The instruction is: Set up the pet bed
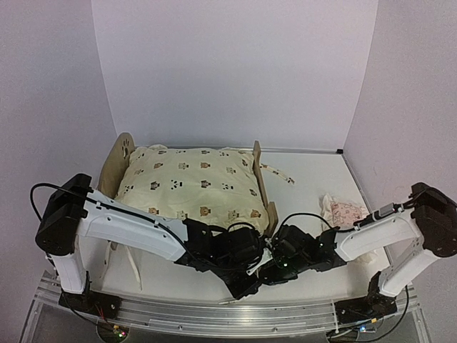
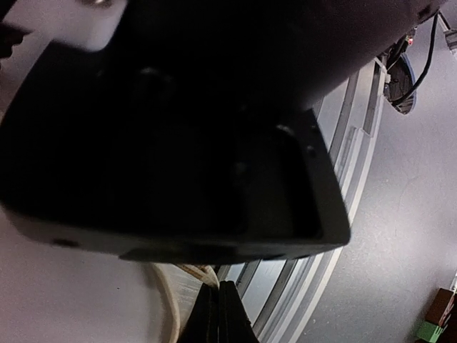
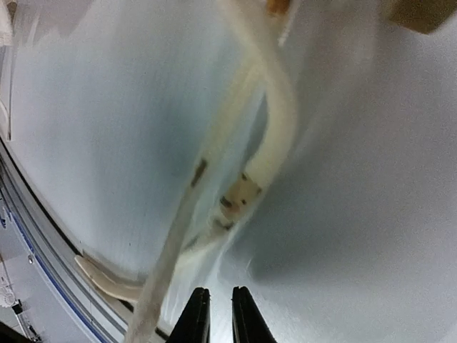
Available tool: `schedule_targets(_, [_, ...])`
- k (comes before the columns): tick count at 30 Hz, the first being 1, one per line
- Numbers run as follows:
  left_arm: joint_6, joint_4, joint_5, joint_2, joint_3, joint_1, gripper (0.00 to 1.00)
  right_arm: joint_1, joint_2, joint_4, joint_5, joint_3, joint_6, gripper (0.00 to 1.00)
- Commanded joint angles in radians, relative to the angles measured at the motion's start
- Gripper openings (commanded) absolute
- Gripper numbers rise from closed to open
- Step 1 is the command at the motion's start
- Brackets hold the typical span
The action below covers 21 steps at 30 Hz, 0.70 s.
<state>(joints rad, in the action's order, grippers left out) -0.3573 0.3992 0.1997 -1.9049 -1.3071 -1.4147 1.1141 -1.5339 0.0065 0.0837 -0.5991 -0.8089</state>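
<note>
**Inspector:** Checking progress first: what is done?

**Assistant:** The cream cushion (image 1: 189,182) lies on the pet bed (image 1: 113,168) and covers it. Judged outstanding: the ties (image 3: 278,107) lie loose, and the pink pillow (image 1: 346,212) sits on the table (image 1: 314,179), well right of the frame.

**Inspector:** Position and heading?

**Assistant:** The bed stands left of centre, just beyond both arms. Its long axis runs left to right, headboard (image 1: 125,148) at the left and footboard (image 1: 261,182) at the right.

**Inspector:** Tools?

**Assistant:** The left gripper (image 2: 218,289) has its fingers pressed together; I cannot tell whether a tie is pinched. The right gripper (image 3: 220,293) shows a narrow gap with nothing in it.
</note>
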Motion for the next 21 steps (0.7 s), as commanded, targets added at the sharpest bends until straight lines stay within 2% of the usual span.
schedule_targets(1, [-0.017, -0.060, 0.011, 0.023, -0.049, 0.005, 0.00, 0.007, 0.235, -0.218, -0.131, 0.044, 0.004, 0.13])
schedule_targets(7, [-0.022, -0.103, 0.042, -0.054, -0.103, 0.009, 0.00, 0.007, 0.568, -0.445, -0.312, 0.134, -0.040, 0.13])
schedule_targets(11, [-0.027, -0.103, 0.078, -0.142, -0.178, 0.013, 0.03, 0.006, 0.702, -0.543, -0.396, 0.163, -0.054, 0.13])
schedule_targets(14, [-0.025, -0.076, 0.119, -0.205, -0.239, 0.013, 0.22, 0.007, 0.739, -0.587, -0.439, 0.160, -0.054, 0.14])
schedule_targets(17, [-0.022, -0.103, 0.163, -0.195, -0.231, 0.013, 0.41, 0.007, 0.742, -0.607, -0.473, 0.146, -0.045, 0.15])
schedule_targets(21, [-0.016, -0.099, 0.083, -0.124, -0.187, 0.014, 0.58, 0.007, 0.693, -0.609, -0.510, 0.102, -0.017, 0.15])
